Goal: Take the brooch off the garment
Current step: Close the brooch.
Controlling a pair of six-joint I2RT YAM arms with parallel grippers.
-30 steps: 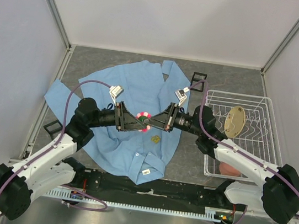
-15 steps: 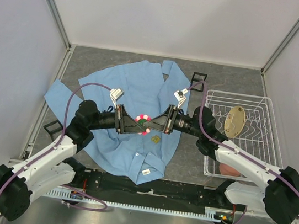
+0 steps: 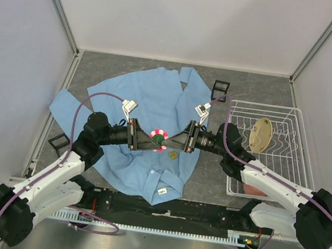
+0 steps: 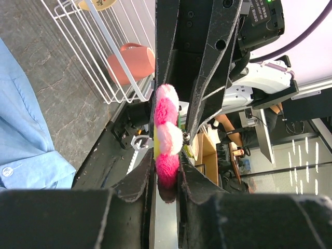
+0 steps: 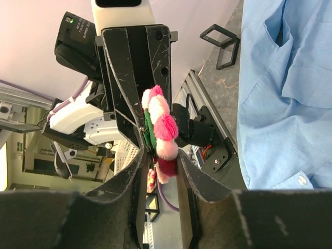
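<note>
We see the left gripper [image 3: 154, 139] newly closed, pinching the brooch [image 3: 160, 137] well above the garment [image 3: 151, 97]. We judge the brooch held. It is round with no long axis and lies flat, green back upward. The right gripper [image 3: 165, 141] has just slackened around it.

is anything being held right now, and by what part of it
The brooch, pinched edge-on at its rim petals by the left gripper. The right gripper has its jaws open around the opposite edge, apparently not clamping it.
</note>
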